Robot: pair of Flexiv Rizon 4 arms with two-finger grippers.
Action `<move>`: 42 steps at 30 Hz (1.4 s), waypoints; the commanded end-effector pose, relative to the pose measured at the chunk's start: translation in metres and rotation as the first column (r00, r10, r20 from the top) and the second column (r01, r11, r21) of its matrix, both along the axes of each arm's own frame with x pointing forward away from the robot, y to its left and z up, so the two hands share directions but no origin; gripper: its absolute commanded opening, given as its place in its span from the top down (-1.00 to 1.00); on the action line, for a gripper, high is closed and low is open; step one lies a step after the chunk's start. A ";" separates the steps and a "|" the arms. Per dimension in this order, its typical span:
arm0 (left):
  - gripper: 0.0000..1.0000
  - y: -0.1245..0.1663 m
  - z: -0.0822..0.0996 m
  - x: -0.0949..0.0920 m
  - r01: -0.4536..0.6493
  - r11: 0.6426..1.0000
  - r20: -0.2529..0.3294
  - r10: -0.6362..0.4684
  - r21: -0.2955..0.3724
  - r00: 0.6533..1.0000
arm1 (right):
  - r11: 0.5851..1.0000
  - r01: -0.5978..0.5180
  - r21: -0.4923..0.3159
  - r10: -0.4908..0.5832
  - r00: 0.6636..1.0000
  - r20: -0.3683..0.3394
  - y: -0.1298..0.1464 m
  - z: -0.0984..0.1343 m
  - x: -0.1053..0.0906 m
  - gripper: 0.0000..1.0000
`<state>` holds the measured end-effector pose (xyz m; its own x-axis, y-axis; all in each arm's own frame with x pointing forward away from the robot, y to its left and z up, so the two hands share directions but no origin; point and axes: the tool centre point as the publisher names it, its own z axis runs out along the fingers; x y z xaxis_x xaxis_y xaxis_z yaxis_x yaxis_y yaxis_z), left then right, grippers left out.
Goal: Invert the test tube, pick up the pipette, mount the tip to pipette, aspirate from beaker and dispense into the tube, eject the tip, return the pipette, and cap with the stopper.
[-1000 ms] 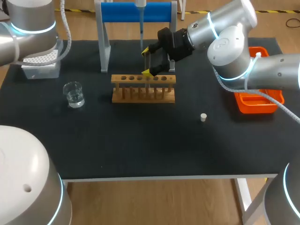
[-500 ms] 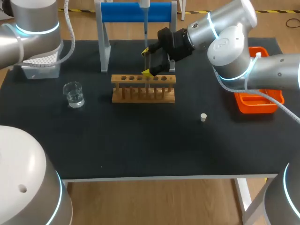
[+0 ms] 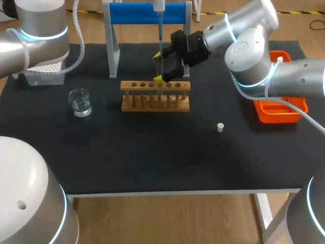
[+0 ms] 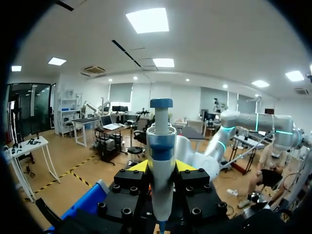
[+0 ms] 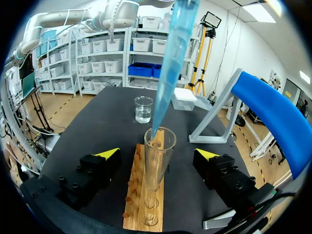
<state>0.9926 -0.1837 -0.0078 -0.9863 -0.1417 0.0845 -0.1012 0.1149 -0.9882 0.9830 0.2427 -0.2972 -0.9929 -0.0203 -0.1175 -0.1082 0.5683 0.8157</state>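
Two arms in play | left gripper [image 4: 161, 166] clamped on the pipette [image 4: 160, 146] | its blue tip [image 5: 170, 63] right at the tube [image 5: 157, 163] mouth | tube upright in the rack [image 5: 141, 209] | right gripper [image 5: 158, 153] spread wide either side, not touching

Clear glass test tube [image 5: 156, 161], wooden rack [image 5: 138, 197]

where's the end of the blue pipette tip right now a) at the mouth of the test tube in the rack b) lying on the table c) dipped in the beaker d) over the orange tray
a: in the right wrist view the pipette tip comes down to the open mouth of the test tube standing in the wooden rack, well apart from the beaker.
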 end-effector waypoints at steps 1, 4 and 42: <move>1.00 0.000 -0.003 0.003 0.008 1.000 -0.002 -0.008 -0.005 1.000 | 1.000 -0.003 -0.005 0.003 1.000 -0.003 -0.001 0.001 0.000 -1.00; 1.00 0.001 -0.005 0.003 0.008 1.000 -0.005 -0.008 -0.006 1.000 | 1.000 -0.003 -0.005 0.003 1.000 -0.003 -0.001 0.001 0.000 -1.00; 1.00 0.014 -0.015 0.012 -0.038 0.998 0.029 0.037 0.041 0.999 | 1.000 -0.003 -0.005 0.003 1.000 -0.003 -0.001 0.001 0.000 -1.00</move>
